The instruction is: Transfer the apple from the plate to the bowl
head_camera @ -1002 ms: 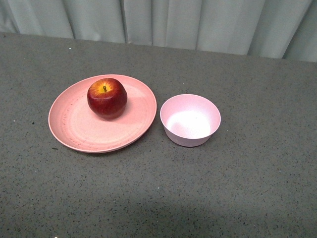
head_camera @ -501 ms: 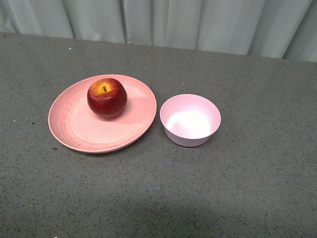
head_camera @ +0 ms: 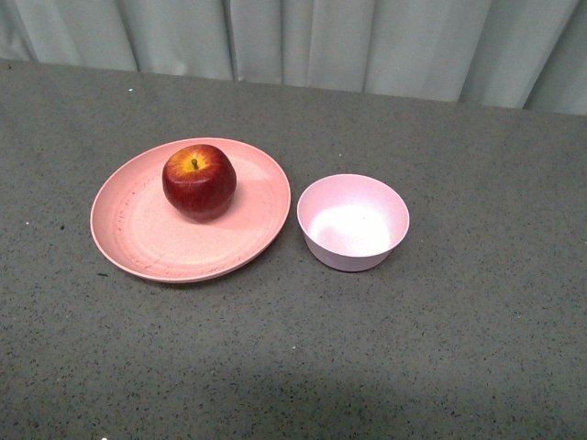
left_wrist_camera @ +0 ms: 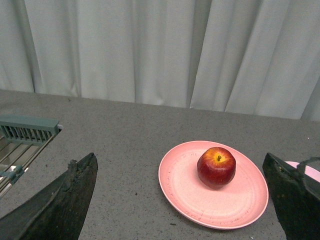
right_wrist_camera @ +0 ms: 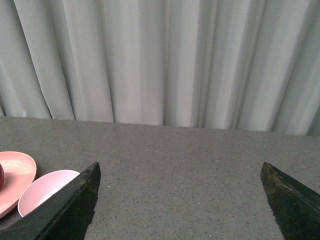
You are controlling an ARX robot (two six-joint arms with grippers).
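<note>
the plate (head_camera: 151,240) lay left on the grey table (head_camera: 459,348), with the apple (head_camera: 199,181) resting on it toward its 1 o'clock, stem up. at the plate's 3 o'clock, just beside and not touching, stood the empty bowl (head_camera: 353,258). the left gripper (left_wrist_camera: 180,157) and right gripper (right_wrist_camera: 180,165) each had jaws spread wide, gripping nothing. the job looked unstarted: the reach came first. likely the left gripper must descend, straddle the apple's round sides and close firmly.

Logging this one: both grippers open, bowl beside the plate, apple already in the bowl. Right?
No. The apple sits on the plate; the bowl is empty, as the front view shows. The rest stands.
</note>
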